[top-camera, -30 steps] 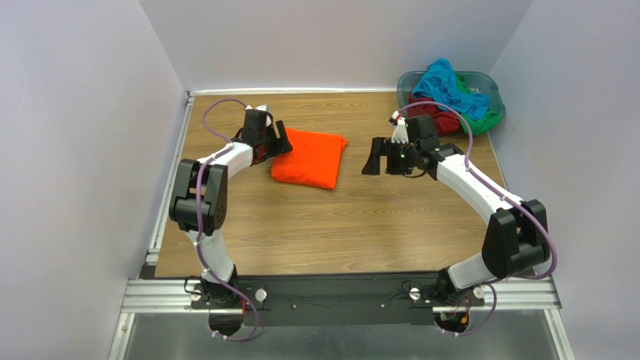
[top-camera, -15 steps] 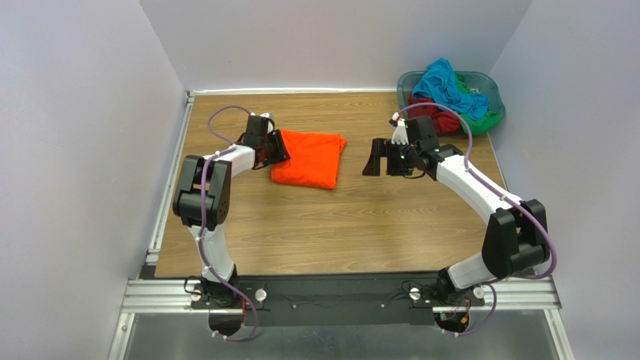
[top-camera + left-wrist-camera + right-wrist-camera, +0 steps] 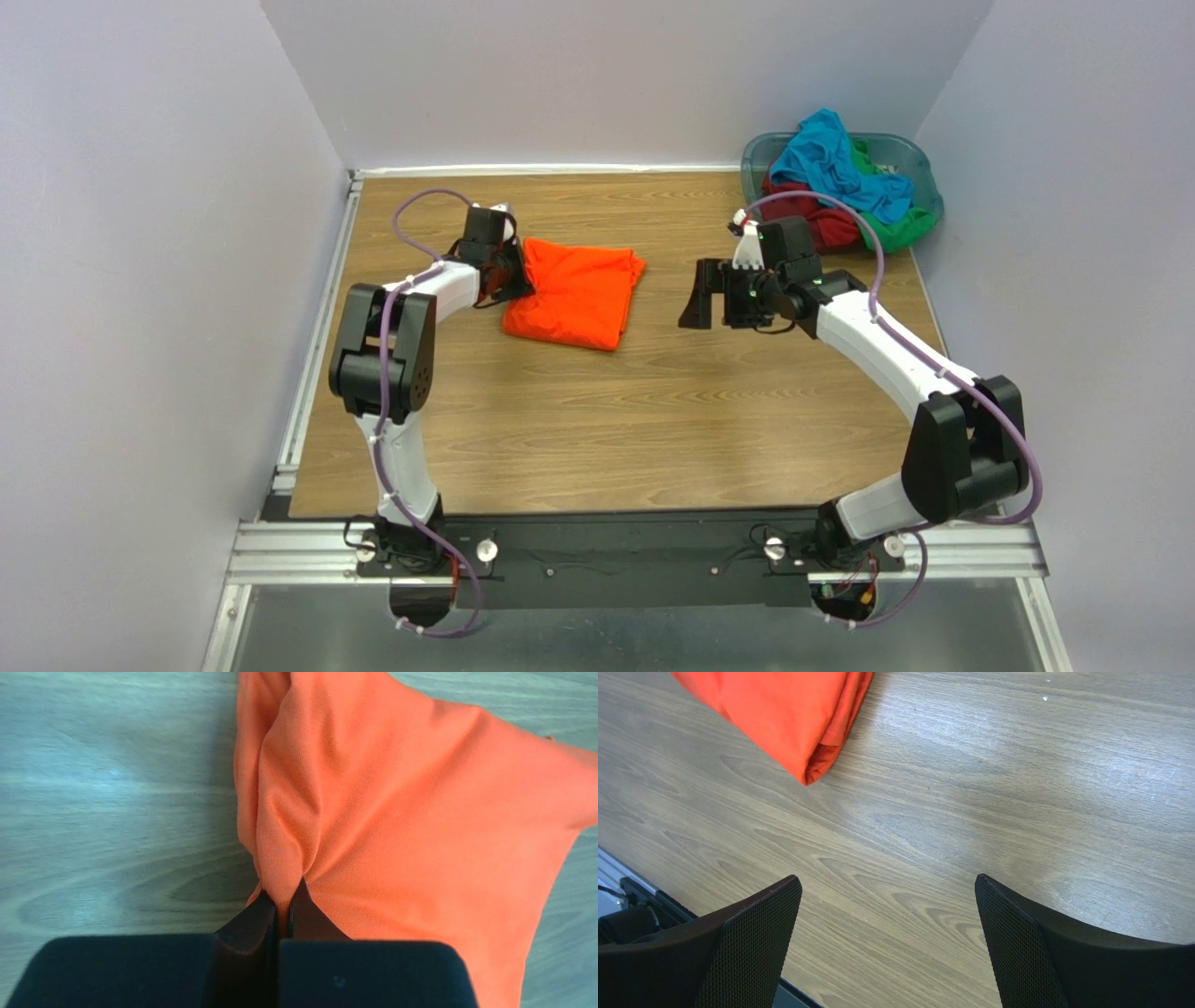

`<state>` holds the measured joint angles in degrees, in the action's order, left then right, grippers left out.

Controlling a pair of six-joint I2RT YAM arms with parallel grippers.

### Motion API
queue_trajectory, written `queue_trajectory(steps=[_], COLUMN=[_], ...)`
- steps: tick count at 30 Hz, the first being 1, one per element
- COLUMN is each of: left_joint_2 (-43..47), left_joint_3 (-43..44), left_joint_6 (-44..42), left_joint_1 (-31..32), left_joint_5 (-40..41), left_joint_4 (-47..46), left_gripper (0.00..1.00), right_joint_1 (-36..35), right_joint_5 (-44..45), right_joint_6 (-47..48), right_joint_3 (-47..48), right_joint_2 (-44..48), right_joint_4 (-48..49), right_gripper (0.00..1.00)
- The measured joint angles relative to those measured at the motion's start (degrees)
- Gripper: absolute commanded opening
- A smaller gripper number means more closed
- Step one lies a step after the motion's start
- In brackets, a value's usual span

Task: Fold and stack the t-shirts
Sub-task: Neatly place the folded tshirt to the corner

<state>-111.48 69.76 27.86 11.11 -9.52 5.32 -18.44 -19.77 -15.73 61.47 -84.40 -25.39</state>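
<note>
Your left gripper (image 3: 282, 903) is clamped tight on the edge of the orange t-shirt (image 3: 578, 294). The shirt is a smooth folded bundle, puckered at the grip, lying well left of the basket (image 3: 919, 165). Your right gripper (image 3: 887, 889) gapes wide and holds nothing.

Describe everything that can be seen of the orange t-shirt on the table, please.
The orange t-shirt is bright, plain, soft knit-looking cloth, folded into a rough rectangle of several layers; no sleeves or collar show. It lies flat on the wooden table, in its far left part. Its left edge is bunched into a ridge where the left gripper is shut on a pinch of cloth. Nothing else touches it; the open right gripper stands apart, to its right.
</note>
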Motion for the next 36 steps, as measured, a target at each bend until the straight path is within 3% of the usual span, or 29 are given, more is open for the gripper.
queue_trajectory(steps=[9,18,25,36], left_joint_2=[-2.64,-7.21,-13.22,-24.87], left_joint_3=[7.85,16.31,28.68,49.07], left_joint_6=[-3.32,-7.02,-12.92,-17.53], left_joint_1=[-0.98,-8.37,-16.37,-22.32], left_joint_5=[7.52,13.94,16.41,17.4], left_joint_4=[5.81,10.27,12.94,19.74], left_gripper=[0.0,0.0,0.0,0.0], right_joint_1=[0.0,0.0,0.0,0.0], right_joint_5=[0.87,4.42,7.98,11.65], right_joint_6=[0.87,1.03,1.03,1.05], right_joint_3=[0.0,0.02,0.02,0.02], right_joint_2=[0.15,0.15,0.15,0.13], right_joint_4=[0.0,-0.02,0.0,0.0], right_gripper=[1.0,1.0,1.0,1.0])
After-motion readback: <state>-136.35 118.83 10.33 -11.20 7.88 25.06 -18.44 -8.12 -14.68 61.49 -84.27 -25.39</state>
